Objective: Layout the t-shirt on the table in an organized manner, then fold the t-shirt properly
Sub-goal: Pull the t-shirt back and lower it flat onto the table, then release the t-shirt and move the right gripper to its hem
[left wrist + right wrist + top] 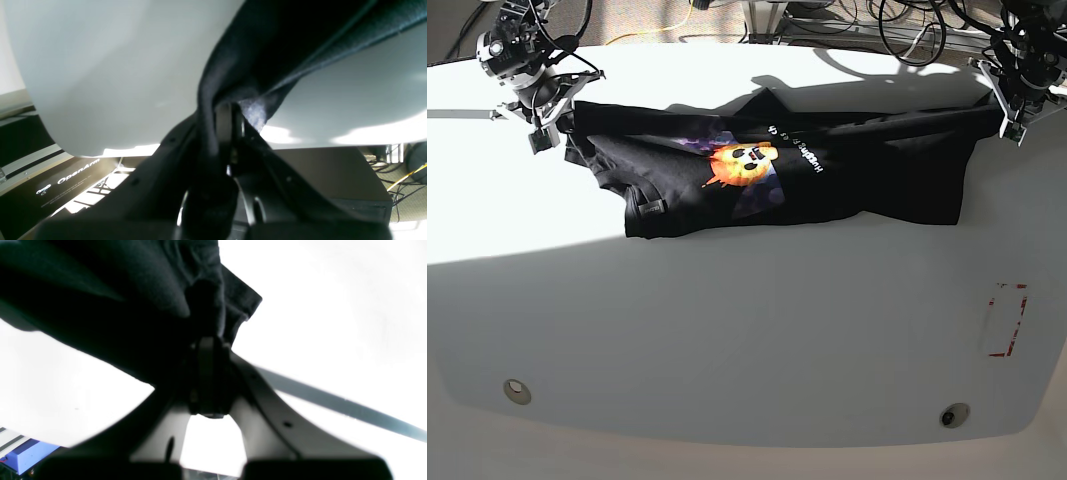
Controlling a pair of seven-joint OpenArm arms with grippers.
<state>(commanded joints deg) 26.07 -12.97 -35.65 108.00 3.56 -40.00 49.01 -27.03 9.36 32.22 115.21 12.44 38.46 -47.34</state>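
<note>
The black t-shirt (827, 175) is stretched across the far half of the white table (747, 330), its orange emoji print (745, 165) facing up. In the base view my right gripper (555, 125) is at the shirt's left end and my left gripper (1005, 115) at its right end. The left wrist view has my left gripper (230, 115) shut on a bunched edge of the t-shirt (283, 43). My right gripper (208, 340) is shut on a corner of the t-shirt (133, 300) in the right wrist view. The shirt lies folded over and creased along its near edge.
A red dashed rectangle (1005, 320) marks the table at the right. Two small metal discs (517, 390) (952, 415) sit near the front edge. Cables (917, 25) lie on the floor behind the table.
</note>
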